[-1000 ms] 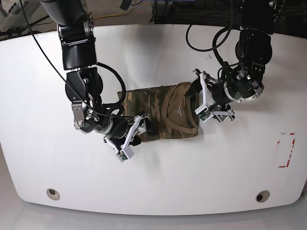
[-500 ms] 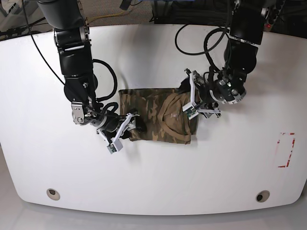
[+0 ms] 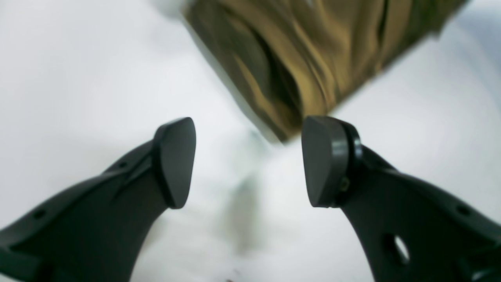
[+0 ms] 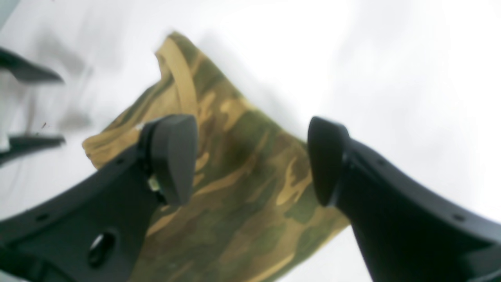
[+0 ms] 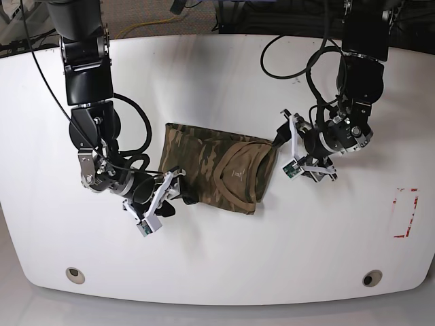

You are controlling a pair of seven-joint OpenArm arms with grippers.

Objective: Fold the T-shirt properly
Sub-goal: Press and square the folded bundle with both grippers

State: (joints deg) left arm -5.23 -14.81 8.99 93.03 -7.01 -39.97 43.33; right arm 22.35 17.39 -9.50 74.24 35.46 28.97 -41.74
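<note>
Counter (image 5: 217, 258), white and rounded at its edges, fills the overhead view and carries everything. Near its middle lies the T-shirt (image 5: 211, 166), a camouflage garment of olive, brown and tan, folded into a compact, roughly rectangular bundle with its tan neckband showing on top toward one end. Two black arms reach in from the far side, one at each end of the bundle.

The right pincer (image 5: 163, 202) hovers at the end of the bundle away from the neckband, its jaws standing apart; in its wrist view (image 4: 250, 160) the camouflage cloth lies below and between the two dark pads, and neither pad presses on it. The left pincer (image 5: 293, 151) hovers just beside the neckband end, jaws also apart with nothing between them; its wrist view (image 3: 248, 162) shows bare white counter in the gap and a blurred corner of the cloth just beyond the tips.

A red rectangle outline (image 5: 406, 212) is marked near the counter's edge, well apart from the shirt. Two round holes (image 5: 75, 274) sit along the near edge.
</note>
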